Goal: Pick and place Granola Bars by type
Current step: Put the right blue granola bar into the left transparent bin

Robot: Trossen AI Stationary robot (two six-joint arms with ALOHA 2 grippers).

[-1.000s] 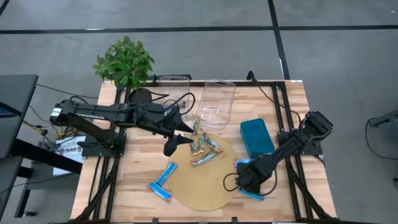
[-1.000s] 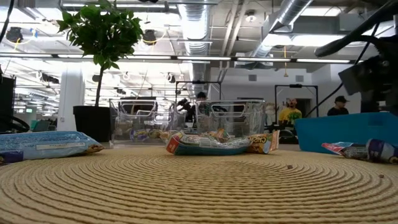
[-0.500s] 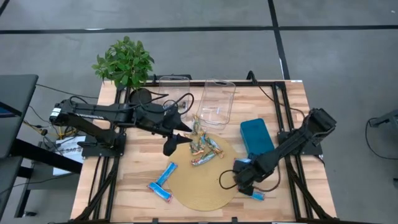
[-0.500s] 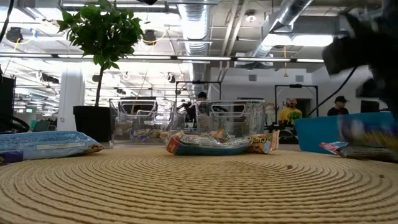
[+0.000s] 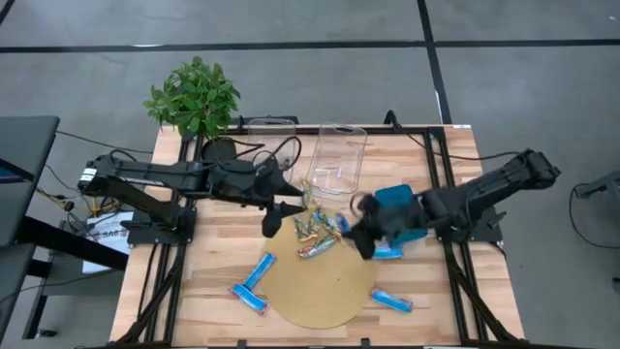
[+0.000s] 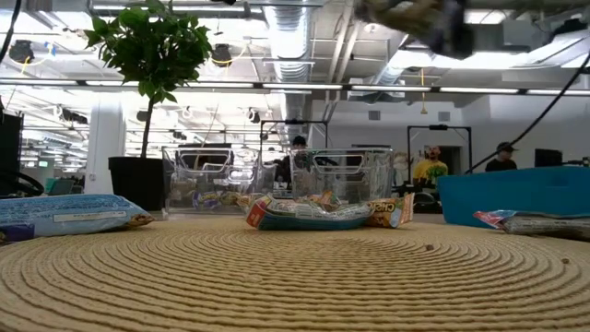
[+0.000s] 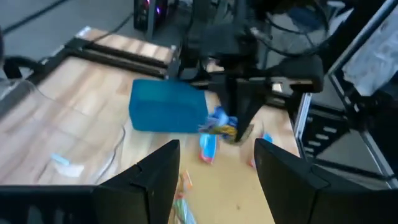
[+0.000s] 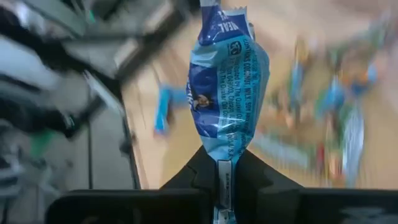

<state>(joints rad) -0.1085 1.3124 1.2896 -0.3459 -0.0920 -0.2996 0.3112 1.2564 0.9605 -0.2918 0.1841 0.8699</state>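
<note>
Right gripper (image 8: pixel 217 180) clamps one blue bar (image 8: pixel 229 81) aloft; left gripper (image 7: pixel 214 165) gapes, empty; sorting barely begun — most bars (image 5: pixel 320 233) still on bench (image 5: pixel 223 252).

blue bars (image 5: pixel 252 285): flat, lower left of high view | silver bars (image 5: pixel 319 233): heaped, centre | one blue bar (image 8: pixel 227 81) lifted (gripped)

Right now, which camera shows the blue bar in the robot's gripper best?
The right wrist view: the blue bar fills the frame, pinched at its lower end by the right gripper, printing visible. The left wrist view shows it small, dangling beside the teal tray. In the high view the arm mostly hides it. The low view misses it.
</note>
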